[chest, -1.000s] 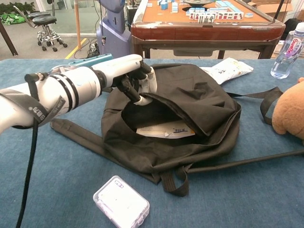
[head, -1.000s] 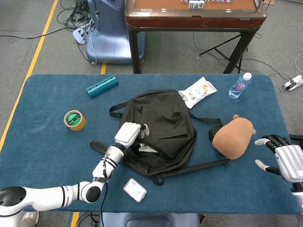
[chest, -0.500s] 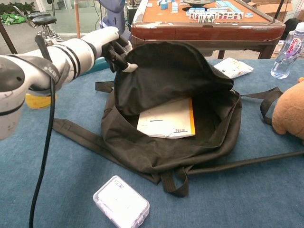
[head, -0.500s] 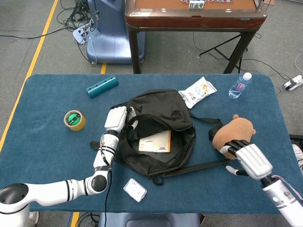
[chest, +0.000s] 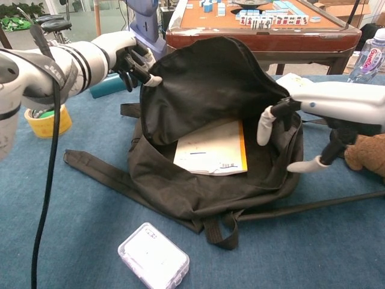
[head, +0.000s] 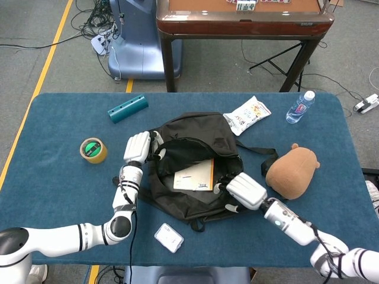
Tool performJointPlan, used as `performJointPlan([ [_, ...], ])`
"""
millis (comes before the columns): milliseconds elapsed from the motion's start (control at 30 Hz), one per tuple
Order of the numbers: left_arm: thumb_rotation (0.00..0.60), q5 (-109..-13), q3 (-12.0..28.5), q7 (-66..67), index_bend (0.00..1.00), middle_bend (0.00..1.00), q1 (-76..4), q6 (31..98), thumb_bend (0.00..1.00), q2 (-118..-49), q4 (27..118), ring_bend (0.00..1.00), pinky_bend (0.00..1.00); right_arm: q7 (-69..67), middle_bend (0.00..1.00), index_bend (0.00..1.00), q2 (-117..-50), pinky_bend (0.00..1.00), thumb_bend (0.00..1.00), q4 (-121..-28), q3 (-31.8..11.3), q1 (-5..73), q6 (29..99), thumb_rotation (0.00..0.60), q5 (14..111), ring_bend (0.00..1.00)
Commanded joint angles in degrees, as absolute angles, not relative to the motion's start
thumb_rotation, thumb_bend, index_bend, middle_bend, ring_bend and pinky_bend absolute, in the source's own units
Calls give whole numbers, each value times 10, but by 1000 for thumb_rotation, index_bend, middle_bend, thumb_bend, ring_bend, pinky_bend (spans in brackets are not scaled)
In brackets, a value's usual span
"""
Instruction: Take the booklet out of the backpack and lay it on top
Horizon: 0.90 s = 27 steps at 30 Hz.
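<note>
The black backpack (head: 195,165) (chest: 210,120) lies mid-table with its top flap lifted wide. My left hand (head: 137,148) (chest: 129,57) grips the flap's edge at the upper left and holds it up. Inside lies the booklet (head: 195,176) (chest: 210,149), white with an orange edge, flat on the bag's floor. My right hand (head: 244,190) (chest: 295,141) hovers at the right rim of the opening, fingers spread and pointing left, holding nothing and just right of the booklet.
A brown plush toy (head: 291,171) sits right of the bag, a clear plastic box (head: 169,237) (chest: 153,257) near the front edge. A yellow tape roll (head: 93,149), teal bar (head: 127,108), snack bag (head: 247,115) and water bottle (head: 300,107) lie around. Loose straps (chest: 90,171) trail left.
My left hand pulled the flap further up and left, exposing the booklet. My right hand swung in from the table's right edge to the bag's right rim.
</note>
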<state>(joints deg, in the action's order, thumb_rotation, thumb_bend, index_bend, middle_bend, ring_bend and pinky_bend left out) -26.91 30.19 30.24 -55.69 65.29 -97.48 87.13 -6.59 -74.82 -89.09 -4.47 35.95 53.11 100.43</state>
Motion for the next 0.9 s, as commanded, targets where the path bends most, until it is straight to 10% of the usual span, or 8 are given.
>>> performJointPlan([
  [33, 600, -258, 305, 299, 664, 689, -557, 655, 374, -970, 872, 650, 526, -53, 344, 371, -802, 331, 209, -835, -58, 391, 509, 600, 993, 262],
  [900, 600, -228, 295, 291, 650, 681, -557, 676, 374, -958, 883, 650, 527, -76, 305, 371, -999, 331, 0, -552, -17, 438, 573, 600, 983, 245],
])
